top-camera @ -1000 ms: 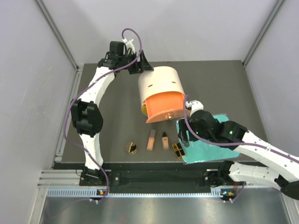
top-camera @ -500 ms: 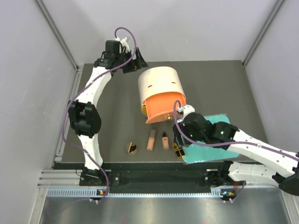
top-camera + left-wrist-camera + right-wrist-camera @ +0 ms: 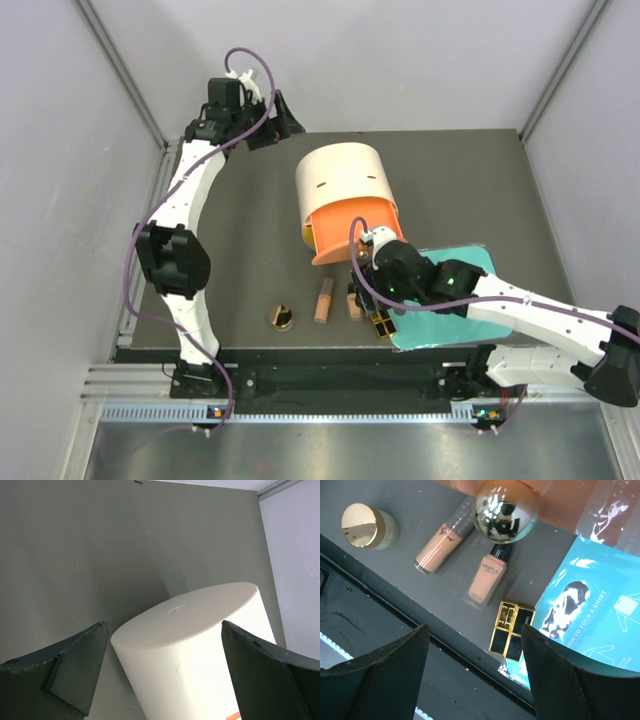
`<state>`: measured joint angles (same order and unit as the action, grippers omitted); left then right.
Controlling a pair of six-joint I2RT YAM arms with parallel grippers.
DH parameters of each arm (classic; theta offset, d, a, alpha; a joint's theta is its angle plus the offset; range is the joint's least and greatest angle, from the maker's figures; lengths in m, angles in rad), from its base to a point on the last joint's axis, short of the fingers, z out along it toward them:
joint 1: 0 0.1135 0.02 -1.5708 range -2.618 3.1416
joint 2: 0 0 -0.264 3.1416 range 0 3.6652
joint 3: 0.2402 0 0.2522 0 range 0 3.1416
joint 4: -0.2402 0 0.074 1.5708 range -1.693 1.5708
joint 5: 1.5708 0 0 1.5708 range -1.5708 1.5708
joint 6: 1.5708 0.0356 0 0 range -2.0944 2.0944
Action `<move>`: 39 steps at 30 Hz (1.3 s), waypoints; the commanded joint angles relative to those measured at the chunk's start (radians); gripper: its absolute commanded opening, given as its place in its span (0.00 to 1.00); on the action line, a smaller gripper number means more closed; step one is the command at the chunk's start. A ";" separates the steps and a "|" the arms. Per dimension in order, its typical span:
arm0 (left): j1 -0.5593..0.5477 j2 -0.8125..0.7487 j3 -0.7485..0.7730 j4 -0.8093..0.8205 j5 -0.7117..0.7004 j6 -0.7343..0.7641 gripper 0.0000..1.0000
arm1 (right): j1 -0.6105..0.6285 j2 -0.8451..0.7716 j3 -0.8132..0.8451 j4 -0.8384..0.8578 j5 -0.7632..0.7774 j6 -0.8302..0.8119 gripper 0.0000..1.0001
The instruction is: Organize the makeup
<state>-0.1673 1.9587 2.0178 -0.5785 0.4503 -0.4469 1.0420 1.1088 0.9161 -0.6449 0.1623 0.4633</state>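
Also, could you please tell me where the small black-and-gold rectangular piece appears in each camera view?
Top external: the black-and-gold piece lies near the table's front edge, beside the left edge of the teal board.
Left wrist: not in it.
Right wrist: lower centre, just below the right-hand tube.
Shared landmark: the cream-and-orange box.
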 commanded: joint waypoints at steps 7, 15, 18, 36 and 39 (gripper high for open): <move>0.002 -0.080 0.071 -0.079 -0.018 -0.039 0.99 | 0.067 -0.182 -0.169 0.134 0.118 0.116 0.70; 0.000 -0.107 0.088 -0.187 -0.007 -0.012 0.99 | 0.214 -0.215 -0.301 0.217 0.273 0.212 0.70; -0.001 -0.139 0.053 -0.190 0.001 -0.018 0.99 | 0.246 -0.172 -0.301 0.254 0.316 0.201 0.70; 0.000 -0.241 -0.014 -0.294 0.021 0.050 0.99 | 0.271 0.225 -0.212 0.517 0.393 0.199 0.58; 0.000 -0.244 -0.034 -0.284 0.037 0.042 0.99 | 0.271 0.298 -0.172 0.516 0.393 0.198 0.58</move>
<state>-0.1673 1.7645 2.0075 -0.8719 0.4583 -0.4152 1.2942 1.3319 0.6624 -0.2008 0.5274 0.6655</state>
